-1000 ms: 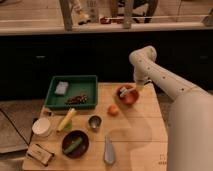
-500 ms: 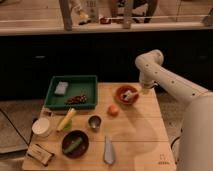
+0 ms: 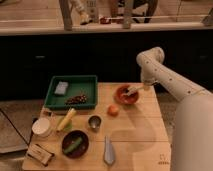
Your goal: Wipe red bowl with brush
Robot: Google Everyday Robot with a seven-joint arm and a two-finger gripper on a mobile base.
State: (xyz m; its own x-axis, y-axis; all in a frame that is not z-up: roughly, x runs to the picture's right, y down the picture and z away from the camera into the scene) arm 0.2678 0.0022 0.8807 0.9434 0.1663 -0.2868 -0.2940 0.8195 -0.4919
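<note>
The gripper (image 3: 145, 86) has shifted right, beside the red bowl (image 3: 120, 97)
A second ago it hung at the bowl's right rim; now it still sits there, right of frame centre, the brush (image 3: 133, 90) reaching inward across that rim.

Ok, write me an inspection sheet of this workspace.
Surface: wooden table, light top.
Job's things: red bowl at the back right; pale brush inside it, toward its right rim.
Clutter: green tray holding a pale block and dark bits; orange fruit; metal cup; dark bowl with a green vegetable; grey-blue tool; white cup.
Gripper: gripper at the red bowl's right rim, by the brush.
Cables: a dark one on the floor, left of the table.
Surroundings: dark cabinet front behind the table, counter above.
</note>
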